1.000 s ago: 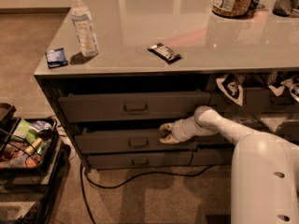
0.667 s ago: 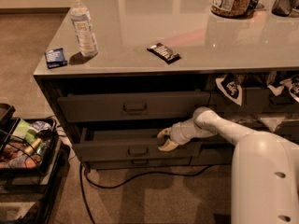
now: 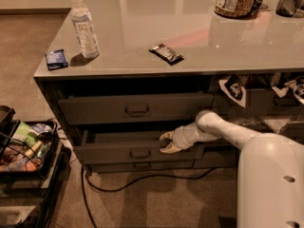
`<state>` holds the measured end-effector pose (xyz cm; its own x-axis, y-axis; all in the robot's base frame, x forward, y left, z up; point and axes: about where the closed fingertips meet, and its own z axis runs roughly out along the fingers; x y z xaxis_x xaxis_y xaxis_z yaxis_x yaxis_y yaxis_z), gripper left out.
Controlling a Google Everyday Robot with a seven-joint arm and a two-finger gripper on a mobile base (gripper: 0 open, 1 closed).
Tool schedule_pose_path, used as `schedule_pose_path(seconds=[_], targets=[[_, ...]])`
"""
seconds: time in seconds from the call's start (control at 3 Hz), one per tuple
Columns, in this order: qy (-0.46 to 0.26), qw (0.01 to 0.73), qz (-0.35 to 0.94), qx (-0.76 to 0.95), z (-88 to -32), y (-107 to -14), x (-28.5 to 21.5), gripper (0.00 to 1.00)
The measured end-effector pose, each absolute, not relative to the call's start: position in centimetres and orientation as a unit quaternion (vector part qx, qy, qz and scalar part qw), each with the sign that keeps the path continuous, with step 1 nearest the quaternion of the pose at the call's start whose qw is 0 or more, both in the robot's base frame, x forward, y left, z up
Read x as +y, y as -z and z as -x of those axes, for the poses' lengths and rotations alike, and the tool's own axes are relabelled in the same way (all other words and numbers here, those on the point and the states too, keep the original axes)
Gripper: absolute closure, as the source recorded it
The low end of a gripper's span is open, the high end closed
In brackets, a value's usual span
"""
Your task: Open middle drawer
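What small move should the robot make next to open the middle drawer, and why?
Probably draw the gripper straight out, away from the cabinet. The gripper sits at the top edge of the middle drawer, just right of its pull. The drawer is only partly out, with just a narrow strip of its inside showing, so a short straight pull seems the likeliest way to gain opening.

The robot's white arm (image 3: 227, 128) reaches leftward from its rounded white body (image 3: 270, 184), bending at an elbow joint and sloping slightly downward. The pale wrist (image 3: 188, 136) ends in the end effector (image 3: 165, 142), low near the centre of view, its two tan fingers (image 3: 169, 149) spread apart, one above the other.
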<state>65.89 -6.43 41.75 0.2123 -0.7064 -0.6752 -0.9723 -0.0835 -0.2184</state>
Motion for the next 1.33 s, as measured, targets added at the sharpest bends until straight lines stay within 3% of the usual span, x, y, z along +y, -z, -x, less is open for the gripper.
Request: schedule_pose_path(seconds=[1.33], targets=[[-0.205,0.332,0.702,0.596,-64.8,-41.74,-6.51,0.67]])
